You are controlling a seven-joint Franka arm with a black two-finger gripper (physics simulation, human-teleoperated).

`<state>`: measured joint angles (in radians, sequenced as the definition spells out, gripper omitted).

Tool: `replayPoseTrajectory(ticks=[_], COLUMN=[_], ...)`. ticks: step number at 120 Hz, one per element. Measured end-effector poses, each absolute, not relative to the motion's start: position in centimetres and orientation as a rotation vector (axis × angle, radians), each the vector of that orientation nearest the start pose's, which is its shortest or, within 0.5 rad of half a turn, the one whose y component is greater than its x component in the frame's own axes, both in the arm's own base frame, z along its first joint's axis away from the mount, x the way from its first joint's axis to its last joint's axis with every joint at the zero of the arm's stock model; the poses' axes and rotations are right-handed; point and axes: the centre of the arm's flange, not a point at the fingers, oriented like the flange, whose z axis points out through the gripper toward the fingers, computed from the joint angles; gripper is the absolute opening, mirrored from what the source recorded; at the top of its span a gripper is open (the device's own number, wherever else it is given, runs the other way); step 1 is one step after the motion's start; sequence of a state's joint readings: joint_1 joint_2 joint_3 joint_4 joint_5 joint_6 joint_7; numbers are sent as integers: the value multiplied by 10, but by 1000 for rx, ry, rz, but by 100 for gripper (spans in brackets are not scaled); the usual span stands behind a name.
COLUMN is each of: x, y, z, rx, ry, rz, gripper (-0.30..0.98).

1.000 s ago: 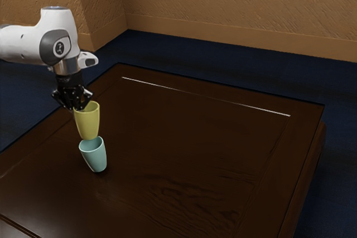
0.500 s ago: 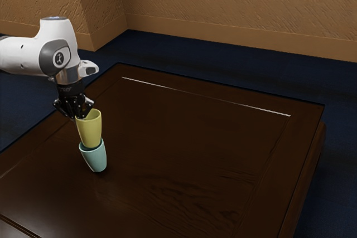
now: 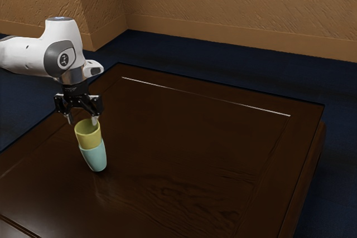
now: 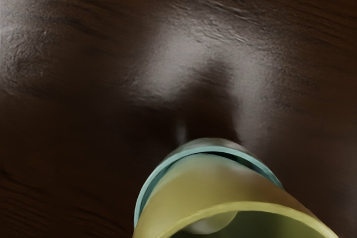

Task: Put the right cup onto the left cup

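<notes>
Yellow cup sat nested in the blue

The yellow cup (image 3: 91, 140) stood partly inside the blue cup (image 3: 95, 159), just below my gripper (image 3: 82, 121). My fingers were apart, one close by the yellow rim, the nearest obstacle; a sideways retreat could have snagged it and tipped both. Beneath lay the table (image 3: 195, 149); well beyond, the wall (image 3: 234, 4).

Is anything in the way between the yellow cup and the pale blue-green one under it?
Nothing visible is. The yellow cup sits with its lower part inside the blue-green cup, and the open hand is at the yellow cup's rim, not between the two.
</notes>
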<state>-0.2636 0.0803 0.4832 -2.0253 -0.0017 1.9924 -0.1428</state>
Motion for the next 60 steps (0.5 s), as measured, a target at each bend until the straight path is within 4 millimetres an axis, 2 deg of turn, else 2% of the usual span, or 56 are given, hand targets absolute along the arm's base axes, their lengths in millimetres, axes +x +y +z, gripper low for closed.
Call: replayPoseTrajectory(ticks=[9,16,35,41,51,60], x=[543,551,580,587,593,594], y=[118,114,78,63,43,32], z=[405,418,479,506,544,570], rx=[-3053,-3055,-3067,-3069,-3075,-3084], ry=[-561,-547,-430,-382,-295,-201], rz=[163,124,6,-29,-64,-83], gripper=[62,64,66,67,67,68])
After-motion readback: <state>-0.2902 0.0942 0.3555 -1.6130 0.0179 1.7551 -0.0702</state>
